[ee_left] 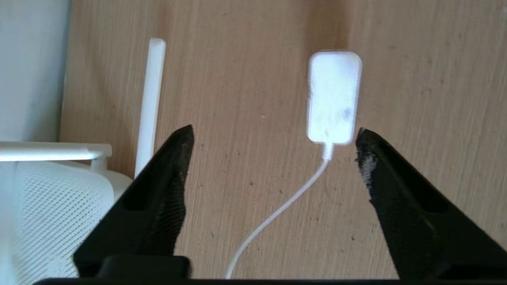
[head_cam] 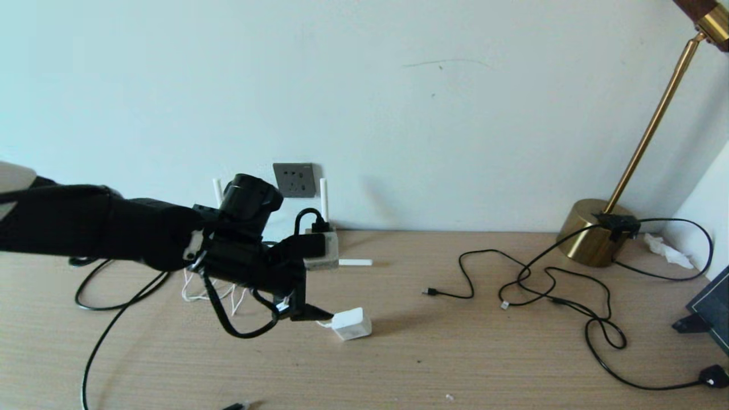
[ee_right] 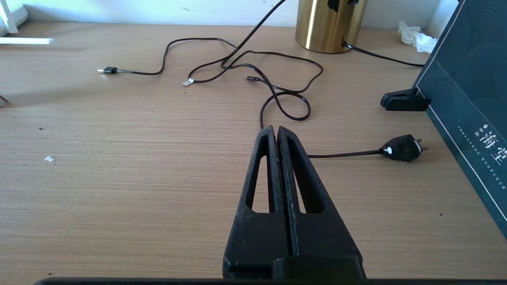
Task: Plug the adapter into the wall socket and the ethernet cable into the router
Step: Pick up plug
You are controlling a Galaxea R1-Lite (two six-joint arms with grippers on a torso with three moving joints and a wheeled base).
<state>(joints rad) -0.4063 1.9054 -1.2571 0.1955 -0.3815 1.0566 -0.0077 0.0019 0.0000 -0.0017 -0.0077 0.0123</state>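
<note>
On the left of the pale wood-grain bench (head_cam: 455, 364), a long black round ethernet cable (head_cam: 97, 302) loops toward the near edge, and the flat white perforated router (ee_left: 51, 213) with thin stick antennas sits against the wall, largely hidden behind the left arm in the head view. Above it on the wall is the dark grey square wall socket (head_cam: 294, 180), empty. The left tool (ee_left: 273, 138) hovers low with its fingers spread wide and nothing between them; the small white rounded cube adapter (head_cam: 352, 324) lies on the bench just ahead of the fingertips, its thin white cord (ee_left: 277, 213) trailing back between them. The likely risk is a bad pinch: one fingertip sits almost level with the adapter's corner, so closing off-centre could skid the block away or catch only the cord, leaving the pins turned wrong for the socket. Further right, thin black cords tangle near a brass lamp base (head_cam: 592, 233). The right tool (ee_right: 277, 136) is clenched on nothing, parked above the bench.
</note>
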